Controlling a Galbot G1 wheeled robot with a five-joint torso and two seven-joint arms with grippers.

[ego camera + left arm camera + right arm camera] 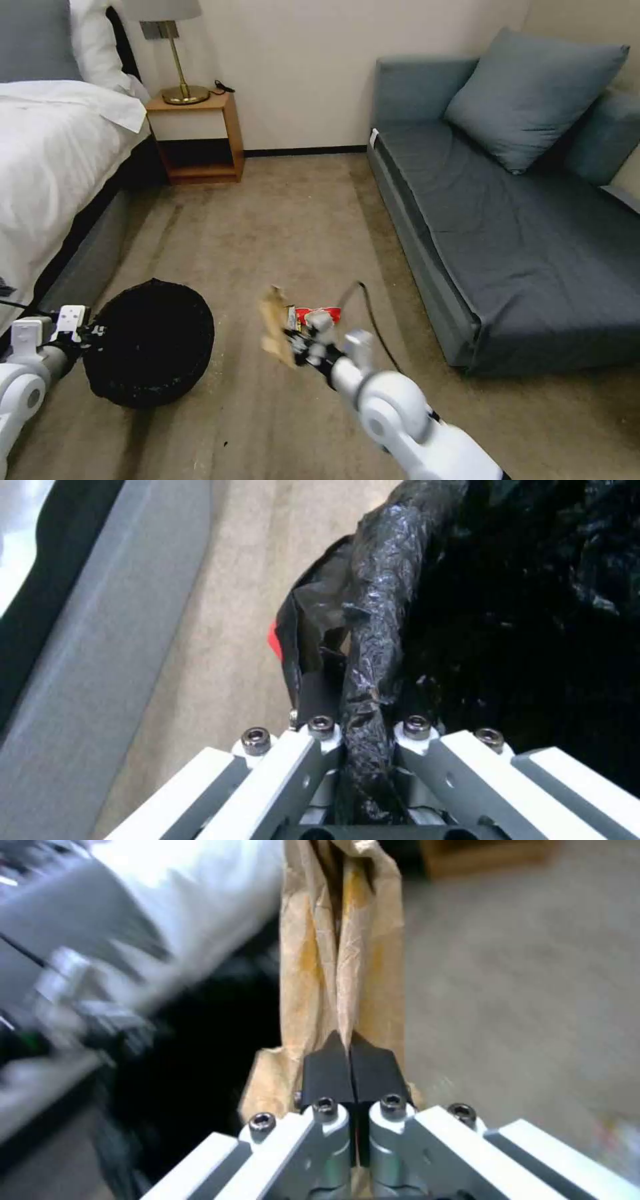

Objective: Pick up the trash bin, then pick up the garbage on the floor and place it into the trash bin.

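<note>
The trash bin (150,343), lined with a glossy black bag, hangs low at the left beside the bed. My left gripper (90,331) is shut on its bag-covered rim (373,645). Right of the bin, my right gripper (293,343) is shut on a crumpled brown paper bag (275,325), held above the carpet. In the right wrist view the black pads (327,1072) pinch the paper bag (340,955), with the bin's dark opening (200,1050) beyond it. A red-white wrapper (320,313) lies on the floor just behind the right gripper.
A bed (53,160) with white sheets runs along the left. A wooden nightstand (197,137) with a lamp stands at the back wall. A grey-blue sofa (520,213) fills the right. Open beige carpet (293,220) lies between them.
</note>
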